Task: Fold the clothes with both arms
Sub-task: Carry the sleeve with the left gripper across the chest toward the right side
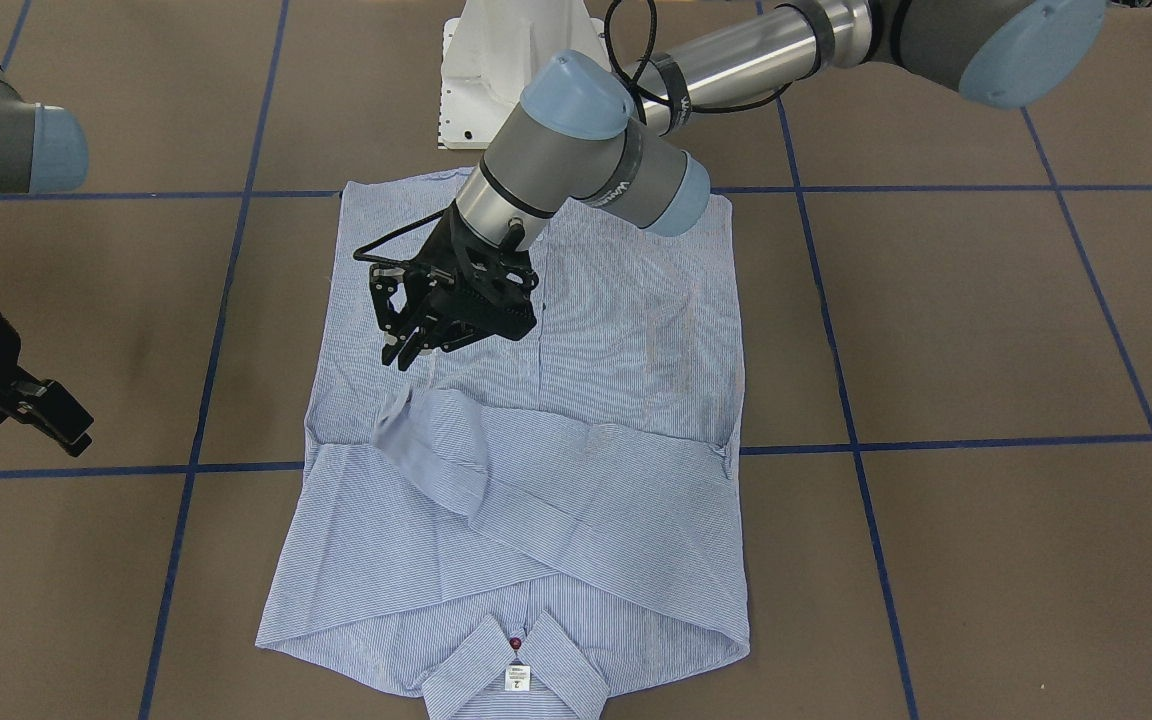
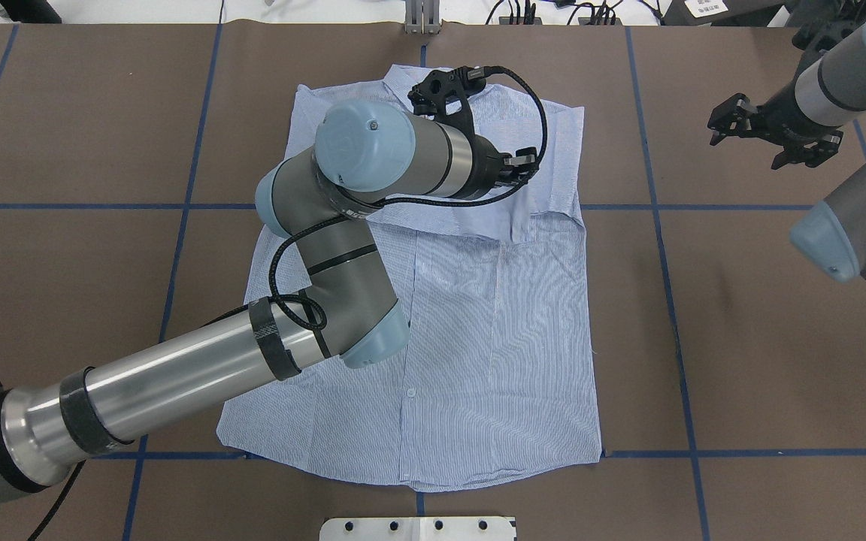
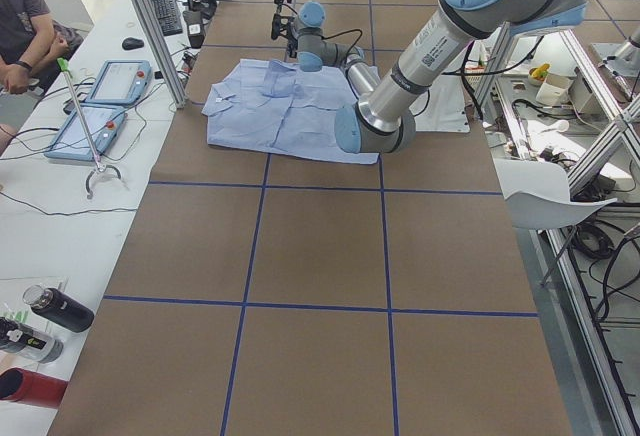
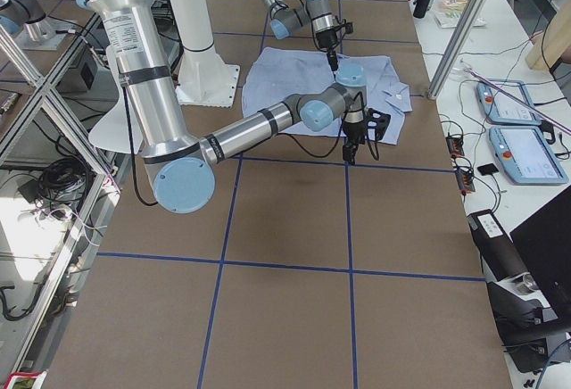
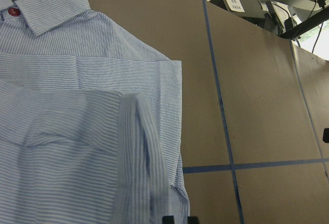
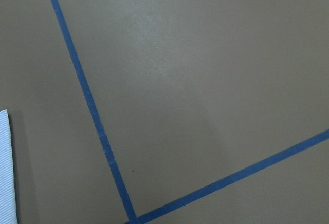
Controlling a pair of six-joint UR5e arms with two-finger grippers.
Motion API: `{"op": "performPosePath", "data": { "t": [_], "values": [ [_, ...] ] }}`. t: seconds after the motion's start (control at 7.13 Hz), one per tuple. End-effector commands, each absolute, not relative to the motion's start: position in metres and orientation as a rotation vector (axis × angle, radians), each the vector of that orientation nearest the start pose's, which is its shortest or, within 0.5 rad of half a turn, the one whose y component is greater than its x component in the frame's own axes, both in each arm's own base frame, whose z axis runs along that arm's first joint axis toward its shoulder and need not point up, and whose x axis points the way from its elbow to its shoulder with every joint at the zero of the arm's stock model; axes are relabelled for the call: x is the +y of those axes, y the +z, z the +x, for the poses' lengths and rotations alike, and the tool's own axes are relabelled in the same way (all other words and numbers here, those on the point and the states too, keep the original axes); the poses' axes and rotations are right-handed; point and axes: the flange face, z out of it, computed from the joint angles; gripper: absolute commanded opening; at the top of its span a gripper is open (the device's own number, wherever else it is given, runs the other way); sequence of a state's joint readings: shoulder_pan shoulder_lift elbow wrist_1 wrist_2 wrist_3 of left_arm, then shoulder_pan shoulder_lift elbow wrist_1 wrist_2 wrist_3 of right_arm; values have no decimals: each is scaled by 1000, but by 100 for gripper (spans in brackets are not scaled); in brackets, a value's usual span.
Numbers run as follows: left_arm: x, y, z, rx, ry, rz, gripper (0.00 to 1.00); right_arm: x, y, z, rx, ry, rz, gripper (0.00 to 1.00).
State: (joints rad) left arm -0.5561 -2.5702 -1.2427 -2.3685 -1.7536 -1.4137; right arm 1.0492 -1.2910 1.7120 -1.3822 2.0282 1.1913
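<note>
The striped shirt point(image 1: 636, 330) lies flat and front up, its collar point(image 1: 476, 665) at the table's far side from the robot. Both sleeves are folded across its front. My left arm reaches over the shirt point(image 2: 493, 338). Its gripper point(image 1: 414, 345) hangs nearly closed and holds nothing, a little above a sleeve cuff point(image 1: 398, 420). The left wrist view looks down on that cuff point(image 5: 141, 131) and the collar point(image 5: 46, 13). My right gripper point(image 2: 775, 139) is open above bare table, well off the shirt's edge point(image 6: 4, 172).
The white pedestal base point(image 1: 506, 70) stands at the robot side of the shirt. Blue tape lines point(image 1: 936, 445) grid the brown table. In the exterior left view a seated person point(image 3: 25, 31), tablets and bottles are on a side bench.
</note>
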Motion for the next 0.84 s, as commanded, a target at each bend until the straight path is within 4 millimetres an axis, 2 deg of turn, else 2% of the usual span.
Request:
{"op": "performPosePath", "data": {
  "t": [0.0,0.14,0.28,0.42,0.7],
  "values": [
    [-509,38,609,1426,-225,381,89,-570,428,-225,-751,499,57,99],
    [-503,27,598,1443,-220,382,92,-568,420,-224,-764,508,61,99],
    [-490,15,577,1409,-223,365,92,-555,402,-223,-799,529,59,99],
    [-468,18,547,1391,-202,337,91,-510,391,-242,-828,557,21,99],
    [-428,67,483,1386,-152,346,91,-423,365,-273,-859,537,8,99]
  ]
}}
